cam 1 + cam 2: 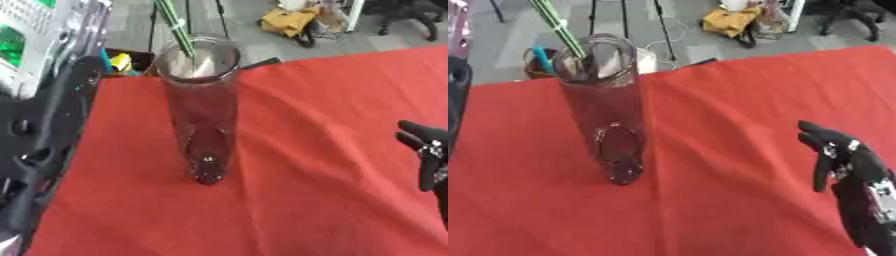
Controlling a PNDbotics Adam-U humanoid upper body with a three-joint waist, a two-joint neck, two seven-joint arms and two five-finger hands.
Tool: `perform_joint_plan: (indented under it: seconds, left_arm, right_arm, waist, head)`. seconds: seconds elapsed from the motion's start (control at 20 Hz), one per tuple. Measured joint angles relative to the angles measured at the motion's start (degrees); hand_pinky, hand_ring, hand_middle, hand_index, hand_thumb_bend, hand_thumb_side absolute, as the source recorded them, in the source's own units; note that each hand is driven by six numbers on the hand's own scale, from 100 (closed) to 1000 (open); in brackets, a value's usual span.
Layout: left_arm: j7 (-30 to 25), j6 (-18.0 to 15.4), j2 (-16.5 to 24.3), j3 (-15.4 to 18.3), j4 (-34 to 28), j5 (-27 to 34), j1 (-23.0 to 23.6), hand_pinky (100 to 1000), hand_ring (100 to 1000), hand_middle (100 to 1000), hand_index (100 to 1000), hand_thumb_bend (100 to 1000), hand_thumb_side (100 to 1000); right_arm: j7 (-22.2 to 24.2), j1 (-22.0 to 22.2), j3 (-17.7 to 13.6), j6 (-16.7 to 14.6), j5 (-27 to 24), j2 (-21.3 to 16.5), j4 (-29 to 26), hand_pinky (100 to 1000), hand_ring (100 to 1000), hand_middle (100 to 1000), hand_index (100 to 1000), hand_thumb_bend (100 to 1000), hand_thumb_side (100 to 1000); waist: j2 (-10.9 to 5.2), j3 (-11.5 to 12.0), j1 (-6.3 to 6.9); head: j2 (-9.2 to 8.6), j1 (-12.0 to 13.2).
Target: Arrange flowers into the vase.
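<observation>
Your vase (pixel 610 115) stands upright on the red bench (pixel 728 100), green stems (pixel 557 25) already in its mouth. Your right hand (pixel 846 165) hangs relaxed, empty; steady the glass when adding more.

We see even, bright, diffuse light; no single source is apparent. The red tablecloth (pixel 332 150) reads saturated, with faint soft folds and hardly any cast shadow. Pale glare sits on the rim of the glass vase (pixel 199 100); a small highlight glints near its base. Both views look soft overall. The right hand (pixel 855 175) is dark, with little detail. Background floor clutter is blurred, and the green stems (pixel 557 25) smear slightly.
</observation>
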Motion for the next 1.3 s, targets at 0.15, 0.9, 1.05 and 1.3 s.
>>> perform_joint_plan:
  seconds: [0.15, 0.9, 1.05, 1.3]
  left_arm:
    - [-0.25, -0.37, -0.25, -0.04, 0.00, -0.04, 0.44, 100, 100, 100, 100, 125, 829]
    - [-1.44, -2.24, -0.38, -1.05, 0.74, 2.26, 2.40, 100, 100, 100, 102, 127, 873]
    - [-1.71, -2.47, -0.38, -1.36, 0.82, 2.36, 2.83, 100, 100, 100, 104, 131, 905]
    - [-1.92, -2.36, -0.38, -1.41, 1.86, 1.38, 3.41, 100, 100, 100, 105, 128, 908]
  right_arm:
    - [-0.07, -0.17, -0.01, 0.06, 0.23, 0.02, 0.00, 914, 917, 262, 815, 100, 1000]
    - [-0.74, -0.56, -0.35, 0.62, 1.32, 0.59, 0.00, 918, 919, 259, 817, 100, 1000]
    - [-0.95, -0.63, -0.41, 0.75, 1.36, 0.61, 0.00, 918, 919, 259, 817, 100, 1000]
    - [-1.38, -0.63, -0.53, 0.95, 1.39, 0.63, 0.00, 918, 919, 259, 817, 100, 1000]
  waist:
    - [0.23, -0.01, 0.00]
    - [0.91, -0.22, 0.16]
    - [0.92, -0.17, 0.16]
    - [0.92, -0.01, 0.16]
  head:
    - [-0.01, -0.03]
    - [-0.44, -0.37]
    - [-0.44, -0.51]
    - [-0.44, -0.66]
